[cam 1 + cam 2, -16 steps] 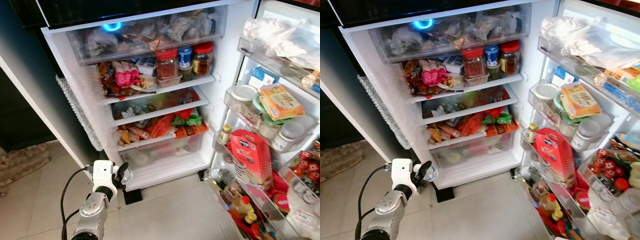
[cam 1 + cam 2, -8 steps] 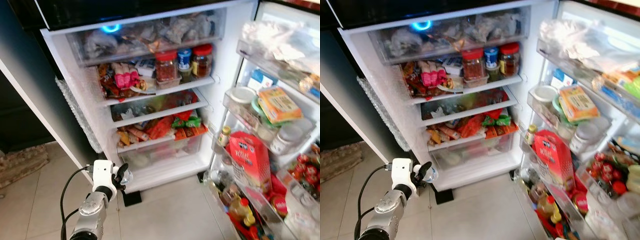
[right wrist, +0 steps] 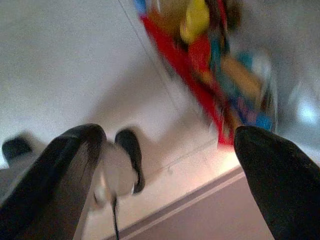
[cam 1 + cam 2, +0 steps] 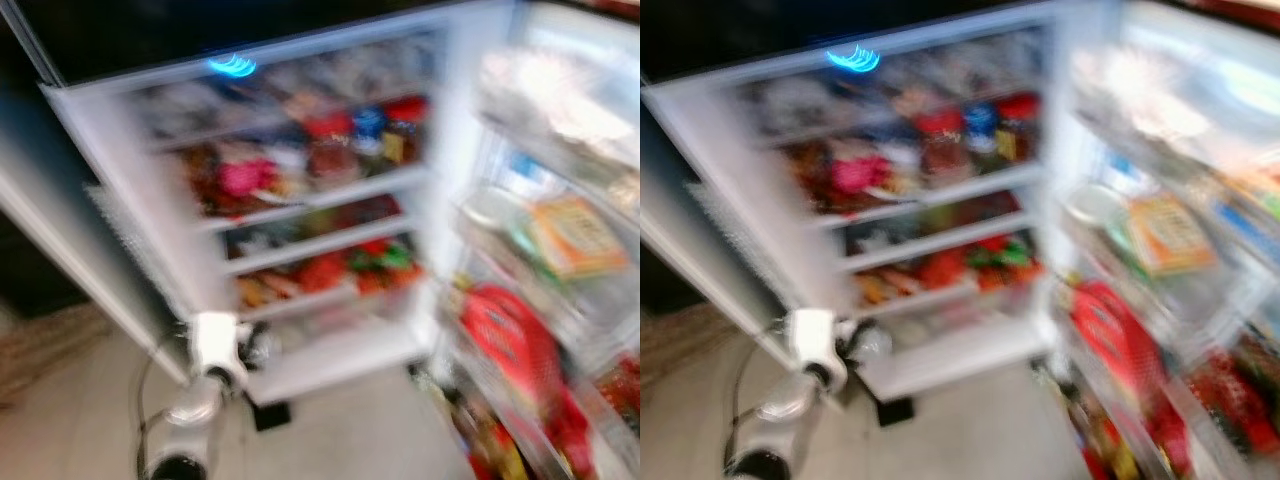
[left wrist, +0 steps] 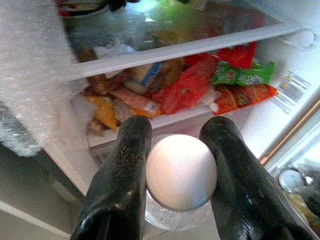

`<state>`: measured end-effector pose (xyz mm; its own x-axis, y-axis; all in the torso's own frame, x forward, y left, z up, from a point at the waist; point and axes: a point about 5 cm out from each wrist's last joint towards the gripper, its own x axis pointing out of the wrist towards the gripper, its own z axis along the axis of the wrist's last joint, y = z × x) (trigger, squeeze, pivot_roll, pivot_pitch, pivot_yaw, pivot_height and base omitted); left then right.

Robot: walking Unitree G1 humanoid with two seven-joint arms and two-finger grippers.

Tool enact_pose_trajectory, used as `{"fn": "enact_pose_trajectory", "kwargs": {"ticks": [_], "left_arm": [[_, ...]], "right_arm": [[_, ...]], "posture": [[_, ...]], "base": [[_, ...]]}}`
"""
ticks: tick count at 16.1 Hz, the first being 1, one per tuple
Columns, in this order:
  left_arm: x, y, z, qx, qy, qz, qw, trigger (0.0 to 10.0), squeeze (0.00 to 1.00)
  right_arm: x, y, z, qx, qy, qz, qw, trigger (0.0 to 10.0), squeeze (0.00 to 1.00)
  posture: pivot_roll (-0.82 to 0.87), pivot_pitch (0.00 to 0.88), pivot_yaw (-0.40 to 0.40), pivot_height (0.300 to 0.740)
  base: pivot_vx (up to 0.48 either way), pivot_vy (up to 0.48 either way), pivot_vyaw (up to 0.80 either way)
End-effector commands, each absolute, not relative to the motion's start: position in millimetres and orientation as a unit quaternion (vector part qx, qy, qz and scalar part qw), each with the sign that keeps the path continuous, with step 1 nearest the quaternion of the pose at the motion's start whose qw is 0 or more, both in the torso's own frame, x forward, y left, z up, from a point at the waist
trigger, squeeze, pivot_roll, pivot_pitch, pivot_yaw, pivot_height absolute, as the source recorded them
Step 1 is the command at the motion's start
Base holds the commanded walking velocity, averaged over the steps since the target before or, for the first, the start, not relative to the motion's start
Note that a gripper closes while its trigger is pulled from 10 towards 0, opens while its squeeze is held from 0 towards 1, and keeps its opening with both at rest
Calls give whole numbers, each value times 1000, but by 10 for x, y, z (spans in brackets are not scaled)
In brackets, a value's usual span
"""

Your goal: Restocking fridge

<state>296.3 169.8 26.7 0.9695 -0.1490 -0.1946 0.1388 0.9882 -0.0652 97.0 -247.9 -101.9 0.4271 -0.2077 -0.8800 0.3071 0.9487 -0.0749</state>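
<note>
My left gripper (image 5: 176, 175) clamps a white-capped bottle (image 5: 181, 172) at the open fridge (image 4: 330, 190), near the snack-packed lower shelf (image 5: 165, 117); labels are unreadable. My right gripper (image 3: 170, 165) hangs spread wide above the floor (image 3: 60, 60).

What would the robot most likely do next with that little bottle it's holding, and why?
Probably lift the left gripper toward a shelf: it is shut on a white-capped bottle low before the open fridge, whose snack shelf looks packed, so it needs a freer spot.
</note>
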Motion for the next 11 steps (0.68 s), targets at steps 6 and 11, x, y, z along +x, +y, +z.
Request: {"fn": "enact_pose_trajectory", "kwargs": {"ticks": [6,11], "left_arm": [[2911,1899,239,-22,108,-44,993,10000,0],[2980,1869,281,-16,108,-44,993,10000,0]], "right_arm": [[1070,-2376,-1019,59,503,-142,851,10000,0],[1084,-2369,-1015,52,503,-127,853,10000,0]], "posture": [[-54,18,63,740],[-56,31,63,740]], "base": [[270,0,0],[310,0,0]]}}
